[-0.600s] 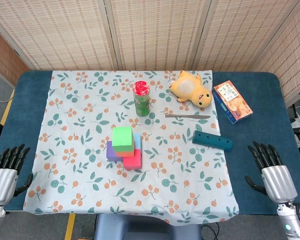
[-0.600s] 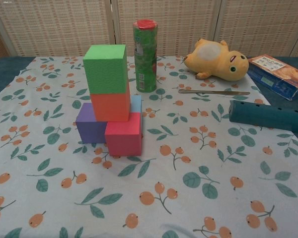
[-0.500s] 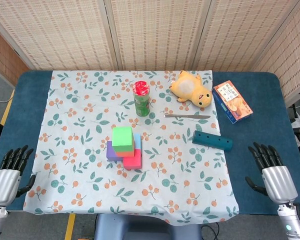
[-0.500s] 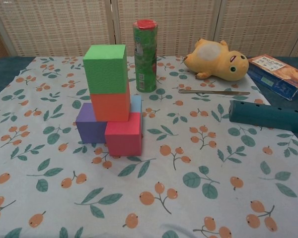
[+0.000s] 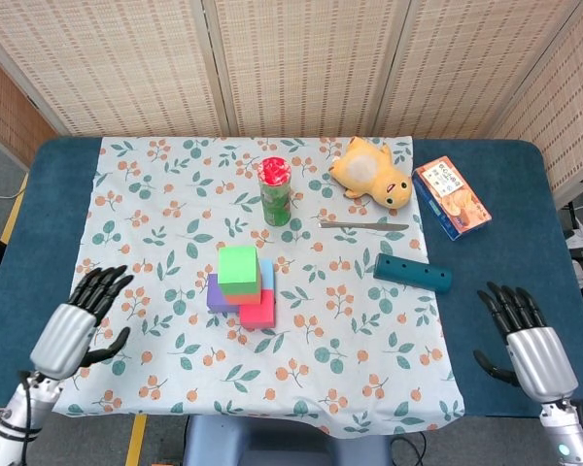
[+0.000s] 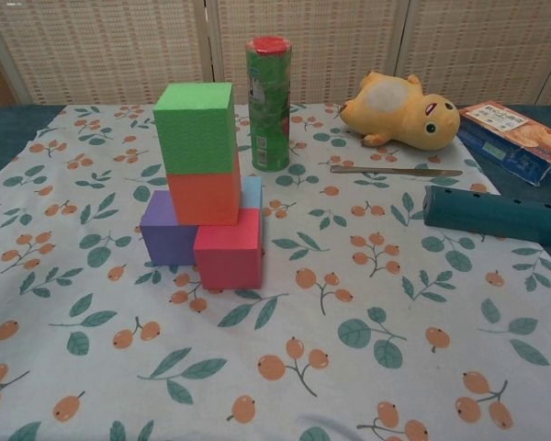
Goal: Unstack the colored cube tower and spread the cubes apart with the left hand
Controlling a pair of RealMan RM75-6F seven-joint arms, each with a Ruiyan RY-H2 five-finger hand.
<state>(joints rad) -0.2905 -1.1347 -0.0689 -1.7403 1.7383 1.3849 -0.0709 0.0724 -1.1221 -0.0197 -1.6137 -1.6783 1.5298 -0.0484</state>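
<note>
A blue table [image 5: 58,209] carries a pale cloth [image 5: 155,243] printed with leaves and orange berries, which covers its middle and hangs over the near edge. On the cloth rest a purple cube [image 6: 165,234], a pink cube [image 6: 228,250] touching it, and a light blue cube [image 6: 251,191] behind them. Beyond these a green can [image 6: 268,106] with a red lid stands upright. To the right lie a yellow plush toy [image 6: 399,112], a knife [image 6: 395,171] near it, and a teal bar [image 6: 491,214] across the cloth's right edge. A snack box [image 5: 451,197] sits on the bare table, right of the cloth
</note>
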